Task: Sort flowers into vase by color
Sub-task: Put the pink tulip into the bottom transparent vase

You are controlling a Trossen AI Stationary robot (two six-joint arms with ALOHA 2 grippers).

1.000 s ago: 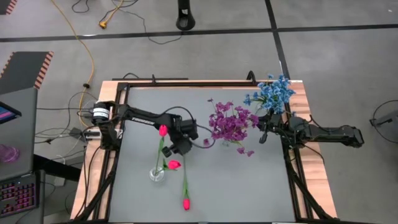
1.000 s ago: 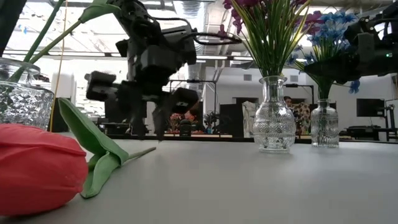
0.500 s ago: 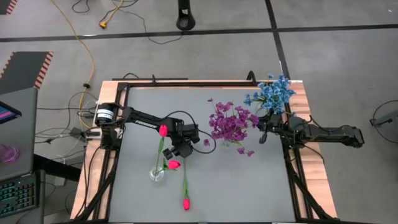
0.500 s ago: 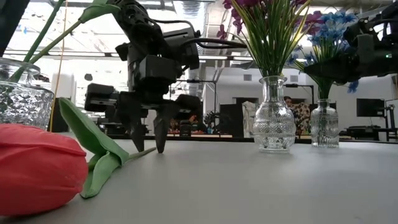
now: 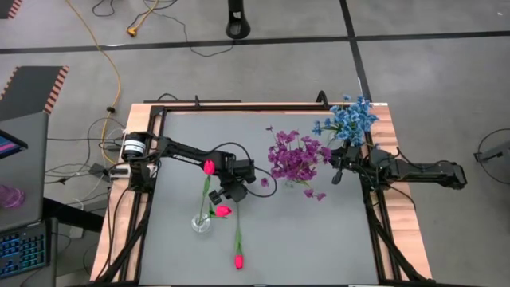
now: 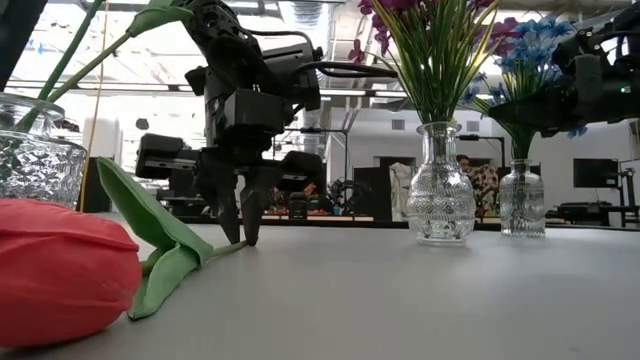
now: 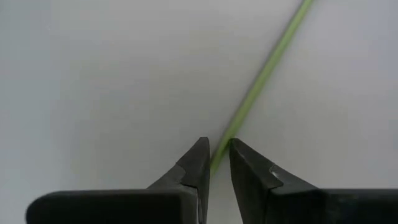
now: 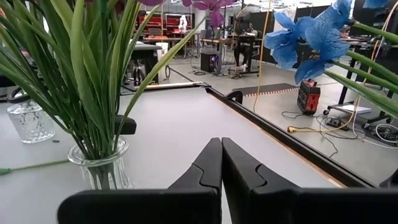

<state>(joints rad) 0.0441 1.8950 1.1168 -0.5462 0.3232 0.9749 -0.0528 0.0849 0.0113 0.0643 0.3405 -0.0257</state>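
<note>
A pink-red tulip lies flat on the grey table, its bud (image 5: pixel 238 261) toward the near edge and its thin green stem (image 5: pixel 237 231) running toward the far edge. My left gripper (image 5: pixel 231 196) stands over the stem's free end, not yet shut on it. A small glass vase (image 5: pixel 201 224) beside it holds two pink tulips. Purple flowers (image 5: pixel 295 159) and blue flowers (image 5: pixel 348 121) stand in their own glass vases at the right. My right gripper (image 5: pixel 335 174) waits shut beside the blue flowers, holding nothing. My left gripper (image 7: pixel 217 144) has the tulip's green stem (image 7: pixel 231 127) between its two fingertips, near the free end away from the bud. The fingers (image 6: pixel 243 215) come steeply from above, tips at the table, and lie across the stem. Stem, leaf and bud rest on the table.
The purple flowers' vase (image 6: pixel 440 190) and the blue flowers' vase (image 6: pixel 522 195) stand toward the table's right. A black frame (image 5: pixel 263 108) borders the table. The lying tulip's bud (image 6: pixel 60 272) and leaf (image 6: pixel 150 235) fill the near left of the low view.
My left gripper has come down to the table over the lying tulip's stem, then partly closed its fingers around the stem. The tulip has stayed where it was.
</note>
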